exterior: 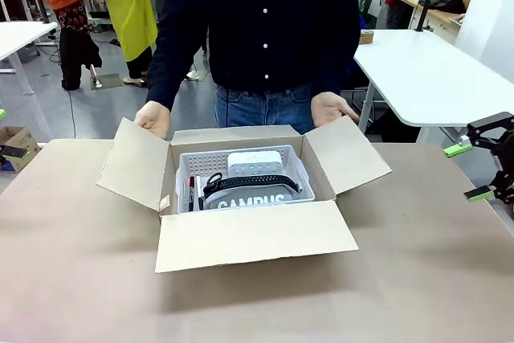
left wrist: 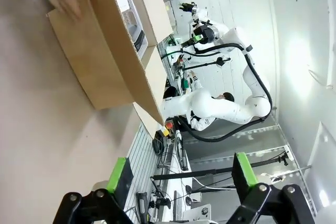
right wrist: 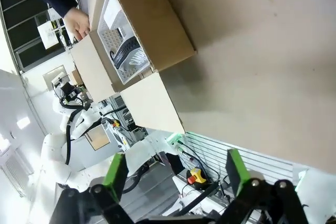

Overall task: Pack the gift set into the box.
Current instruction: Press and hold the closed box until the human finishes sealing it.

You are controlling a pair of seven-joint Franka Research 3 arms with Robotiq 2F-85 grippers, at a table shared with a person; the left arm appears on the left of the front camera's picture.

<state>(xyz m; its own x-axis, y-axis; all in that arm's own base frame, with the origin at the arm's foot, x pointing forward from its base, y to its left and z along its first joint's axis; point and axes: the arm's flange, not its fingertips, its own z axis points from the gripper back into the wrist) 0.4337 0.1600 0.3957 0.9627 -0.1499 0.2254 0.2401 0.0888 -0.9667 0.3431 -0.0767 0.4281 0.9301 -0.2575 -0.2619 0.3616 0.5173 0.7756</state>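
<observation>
The box (exterior: 257,234) stands open in the middle of the brown table (exterior: 401,279), all four flaps spread outward. Inside it rests the gift set (exterior: 245,178): a pale perforated tray with a white case, a black strap, pens and a grey item lettered "CAMPUS". A person's hands (exterior: 152,118) touch the left and right flaps. My right gripper (exterior: 470,171) hovers open at the table's right edge, well clear of the box. Its wrist view shows the gripper (right wrist: 175,174) empty, with the box (right wrist: 147,19) and gift set (right wrist: 123,40) far ahead. My left gripper (left wrist: 180,174) is open and empty, facing the box (left wrist: 105,51) from a distance.
A white table (exterior: 434,70) stands behind at the right. A small carton (exterior: 16,146) sits on the floor at the left. The person stands close against the table's far edge. Bare tabletop lies in front of and beside the box.
</observation>
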